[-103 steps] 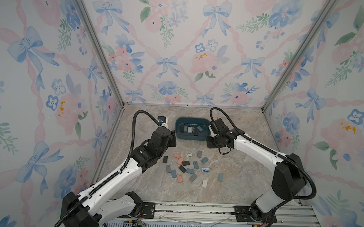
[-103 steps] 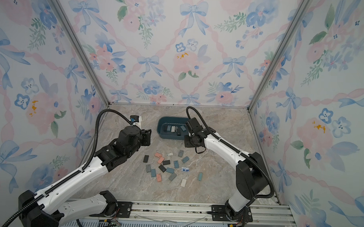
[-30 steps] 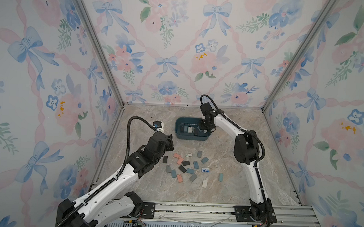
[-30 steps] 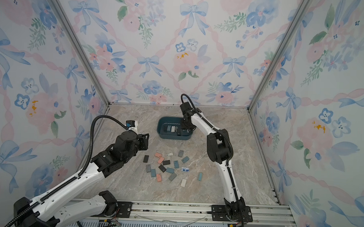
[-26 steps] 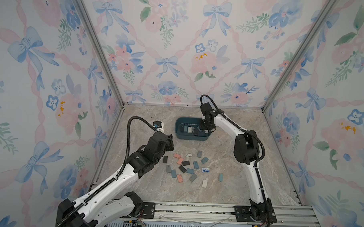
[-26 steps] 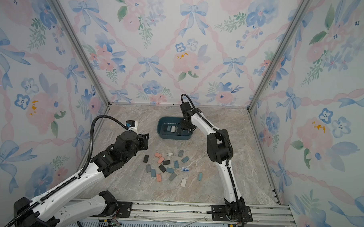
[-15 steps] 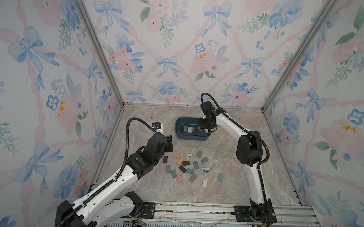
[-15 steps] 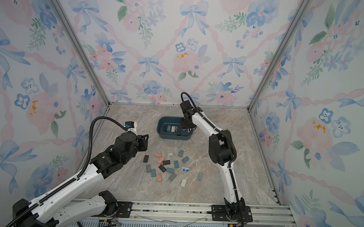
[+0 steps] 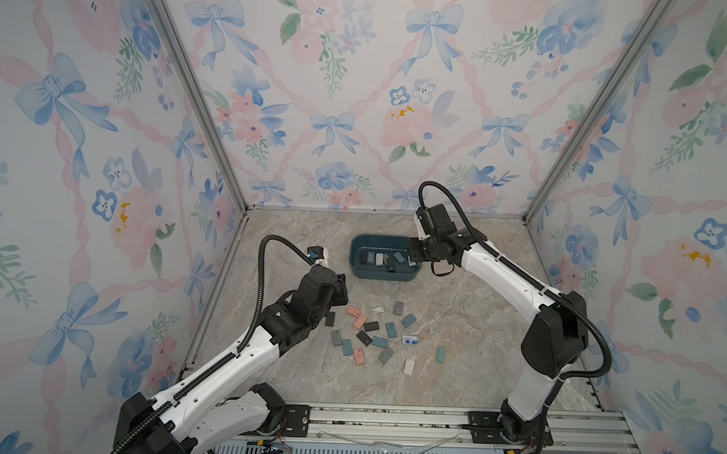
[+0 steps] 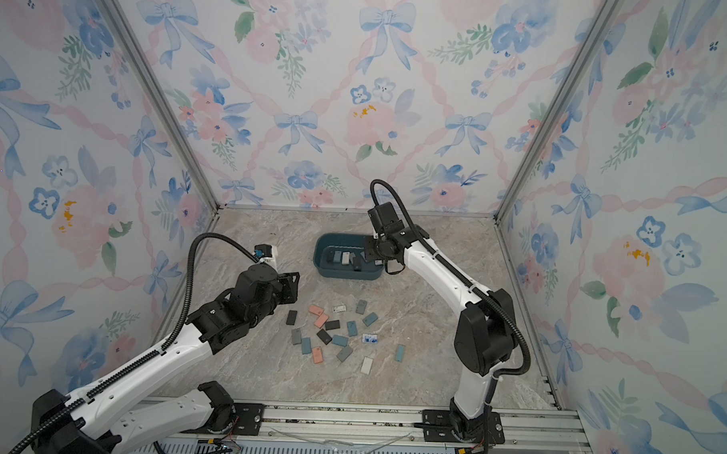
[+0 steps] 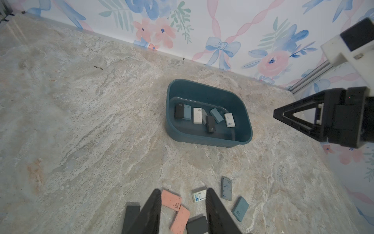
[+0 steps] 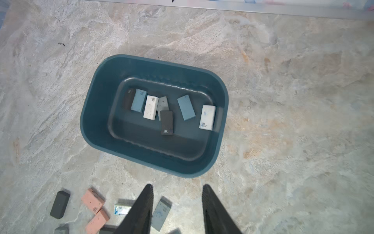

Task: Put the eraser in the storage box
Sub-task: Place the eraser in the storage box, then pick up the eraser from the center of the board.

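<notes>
Fingers (image 11: 149, 210) on the left gripper (image 11: 183, 190) are spread with nothing pinched. Same story for the right gripper (image 12: 176, 185): jaws apart and empty.

The box (image 12: 95, 121) has seven erasers (image 12: 150, 107) lying in it: two black, two blue, two white and one grey. One black is right beside a blue, and the grey is partly covered by the other black. In both top views the right gripper hangs over one end of the box, so the white eraser (image 12: 207, 117) there is mostly hidden from above.

The loose erasers (image 9: 366, 332) are scattered on the table (image 9: 475, 323) on the near side of the box, none touching it. The left fingers cut off a few of them in the wrist view. I can read 4B on some, but the other print is too small.
</notes>
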`<act>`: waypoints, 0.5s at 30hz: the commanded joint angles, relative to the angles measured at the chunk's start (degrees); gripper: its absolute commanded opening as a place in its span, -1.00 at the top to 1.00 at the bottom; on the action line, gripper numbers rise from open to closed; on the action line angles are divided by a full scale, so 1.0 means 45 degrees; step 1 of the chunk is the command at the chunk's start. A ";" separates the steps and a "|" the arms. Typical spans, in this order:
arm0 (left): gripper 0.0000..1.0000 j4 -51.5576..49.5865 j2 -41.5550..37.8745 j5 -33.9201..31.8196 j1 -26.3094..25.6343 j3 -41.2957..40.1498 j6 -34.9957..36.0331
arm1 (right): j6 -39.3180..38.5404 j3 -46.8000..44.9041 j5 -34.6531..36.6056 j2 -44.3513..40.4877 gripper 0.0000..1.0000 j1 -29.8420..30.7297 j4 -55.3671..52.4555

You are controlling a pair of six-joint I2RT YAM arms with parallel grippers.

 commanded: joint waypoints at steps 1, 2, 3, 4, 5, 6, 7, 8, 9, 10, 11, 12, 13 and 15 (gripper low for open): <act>0.21 -0.0892 0.0238 0.0241 -0.0008 0.0194 -0.0509 | 0.0490 -0.1060 0.0292 -0.1041 0.14 0.0306 0.0793; 0.20 -0.1024 0.0292 0.0309 -0.0008 0.0184 -0.0619 | 0.0602 -0.1551 0.0350 -0.1412 0.14 0.0348 0.0992; 0.20 -0.1138 0.0356 0.0387 -0.0026 0.0184 -0.0684 | 0.0693 -0.1937 0.0358 -0.1800 0.14 0.0384 0.1152; 0.20 -0.1252 0.0428 0.0476 -0.0008 0.0168 -0.0758 | 0.0785 -0.2228 0.0361 -0.2069 0.14 0.0404 0.1267; 0.19 -0.1359 0.0494 0.0568 -0.0018 0.0145 -0.0823 | 0.0861 -0.2537 0.0347 -0.2316 0.14 0.0411 0.1375; 0.18 -0.1480 0.0573 0.0662 -0.0018 0.0125 -0.0911 | 0.0945 -0.2829 0.0346 -0.2544 0.14 0.0436 0.1466; 0.17 -0.1583 0.0656 0.0746 -0.0020 0.0096 -0.0972 | 0.1023 -0.3031 0.0346 -0.2717 0.14 0.0455 0.1532; 0.16 -0.1712 0.0760 0.0846 -0.0027 0.0086 -0.1041 | 0.1085 -0.3276 0.0345 -0.2902 0.14 0.0480 0.1626; 0.16 -0.1846 0.0881 0.0937 -0.0022 0.0068 -0.1106 | 0.1151 -0.3475 0.0345 -0.3076 0.14 0.0511 0.1724; 0.15 -0.1931 0.0979 0.1029 -0.0028 0.0055 -0.1140 | 0.1230 -0.3660 0.0345 -0.3198 0.14 0.0528 0.1784; 0.15 -0.2040 0.1124 0.1112 -0.0027 0.0011 -0.1188 | 0.1273 -0.3832 0.0326 -0.3300 0.14 0.0543 0.1846; 0.14 -0.2166 0.1256 0.1125 -0.0027 -0.0030 -0.1267 | 0.1320 -0.3990 0.0307 -0.3418 0.14 0.0566 0.1906; 0.14 -0.2247 0.1360 0.1141 -0.0032 -0.0086 -0.1363 | 0.1351 -0.4106 0.0288 -0.3477 0.14 0.0596 0.1927; 0.13 -0.2349 0.1582 0.1150 -0.0037 -0.0273 -0.1488 | 0.1396 -0.4380 0.0229 -0.3597 0.14 0.0617 0.1975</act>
